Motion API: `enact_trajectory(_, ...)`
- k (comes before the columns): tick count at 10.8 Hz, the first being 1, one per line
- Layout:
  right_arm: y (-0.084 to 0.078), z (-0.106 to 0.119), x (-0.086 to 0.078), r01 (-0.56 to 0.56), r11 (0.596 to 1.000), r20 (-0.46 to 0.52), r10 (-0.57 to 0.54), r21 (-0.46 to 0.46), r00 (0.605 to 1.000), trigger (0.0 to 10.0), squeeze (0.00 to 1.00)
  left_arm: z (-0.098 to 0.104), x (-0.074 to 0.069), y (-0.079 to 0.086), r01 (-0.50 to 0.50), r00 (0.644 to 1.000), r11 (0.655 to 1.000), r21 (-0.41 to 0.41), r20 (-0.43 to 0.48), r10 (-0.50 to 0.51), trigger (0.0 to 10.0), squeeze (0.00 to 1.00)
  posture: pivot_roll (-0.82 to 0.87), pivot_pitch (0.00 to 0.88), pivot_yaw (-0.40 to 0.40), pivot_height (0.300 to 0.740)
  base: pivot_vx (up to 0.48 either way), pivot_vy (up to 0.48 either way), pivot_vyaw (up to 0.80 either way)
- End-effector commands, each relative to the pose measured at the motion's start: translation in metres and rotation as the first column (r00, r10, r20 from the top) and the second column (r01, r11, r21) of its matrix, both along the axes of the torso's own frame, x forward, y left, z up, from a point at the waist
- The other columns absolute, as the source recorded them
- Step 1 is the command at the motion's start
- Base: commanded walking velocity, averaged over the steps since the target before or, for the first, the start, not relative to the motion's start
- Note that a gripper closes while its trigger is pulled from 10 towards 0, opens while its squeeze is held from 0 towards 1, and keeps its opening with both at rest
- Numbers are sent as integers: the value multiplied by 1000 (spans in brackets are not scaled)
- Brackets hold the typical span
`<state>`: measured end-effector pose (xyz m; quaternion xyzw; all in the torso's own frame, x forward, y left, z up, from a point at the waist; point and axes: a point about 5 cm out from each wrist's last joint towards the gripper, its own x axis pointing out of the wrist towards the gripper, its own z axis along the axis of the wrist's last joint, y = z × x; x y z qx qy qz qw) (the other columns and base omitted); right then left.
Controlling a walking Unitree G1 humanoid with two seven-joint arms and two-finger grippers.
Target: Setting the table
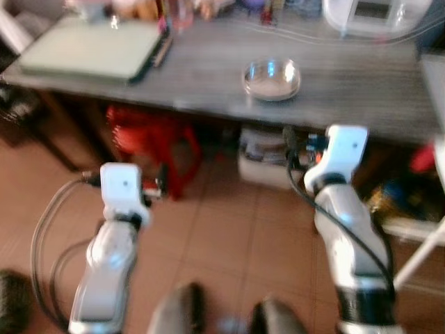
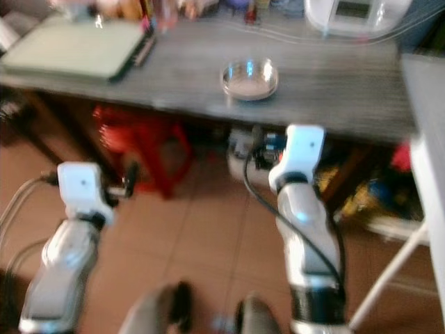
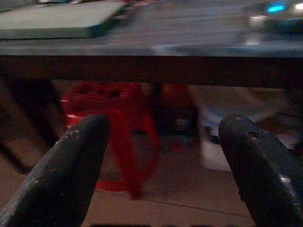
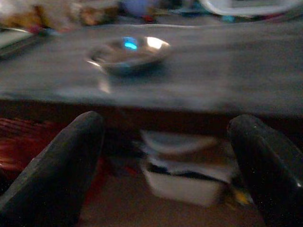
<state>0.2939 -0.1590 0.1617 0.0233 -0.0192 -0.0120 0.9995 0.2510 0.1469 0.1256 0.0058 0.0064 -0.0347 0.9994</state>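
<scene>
A long grey table (image 1: 208,76) runs across the 12 o'clock part of the head views, and the picture is blurred. On it, toward 1 o'clock, sits a shallow metal bowl (image 1: 271,78), empty as far as can be told and standing apart from the other things on the table. At 10 o'clock on the table lies a flat pale green board (image 1: 90,49) with a dark edge. At the far edge near 1 o'clock stands a white appliance (image 1: 375,15).

Beneath the table, at 10 o'clock from the robot's feet, is a red plastic stool (image 1: 153,142) on the brown tiled floor (image 1: 222,236). At 12 o'clock under the table sits a white box (image 4: 184,182) stacked with flat things.

Both silver arms reach forward below the table edge. The left gripper (image 3: 161,165) is spread wide with nothing between its fingers, pointed at the stool. The right gripper (image 4: 168,165) is also spread wide and empty, aimed at the table edge with the bowl just above and beyond it.
</scene>
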Motion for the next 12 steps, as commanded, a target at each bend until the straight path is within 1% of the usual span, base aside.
enact_trajectory(1,-2,1,-1,18,1000,2,-18,16,1000,10000,0,2,1,5,-5,1000,1000,9,2,5,10000,0,-65,152,44,740,-285,0,0)
enact_trajectory(5,-5,3,-2,20,1000,16,-21,23,1000,10000,0,1,0,2,10,1000,1000,7,5,-10,10000,0,-66,151,43,740,-313,0,0)
enact_trajectory(6,-4,4,-1,19,1000,18,-20,19,1000,10000,0,5,-1,0,40,999,999,-8,31,-40,10000,0,-67,152,43,740,0,0,-538)
enact_trajectory(7,-4,5,-1,18,1000,24,-18,16,1000,10000,0,5,-1,-1,58,998,998,3,31,-58,10000,0,-68,154,44,740,0,0,-538)
enact_trajectory(9,-3,7,-3,2,1000,39,-2,-1,999,10000,0,5,-2,-3,67,997,998,-7,32,-67,10000,0,-70,157,43,740,0,-480,0)
enact_trajectory(10,-2,7,-4,-12,1000,50,14,-25,999,10000,0,5,-3,-3,72,997,997,-12,30,-71,10000,0,-70,157,41,740,0,-480,0)
enact_trajectory(12,-1,7,-5,-19,1000,49,20,-24,999,10000,0,5,-3,-4,79,996,997,-15,31,-78,10000,0,-71,158,41,740,0,-476,0)
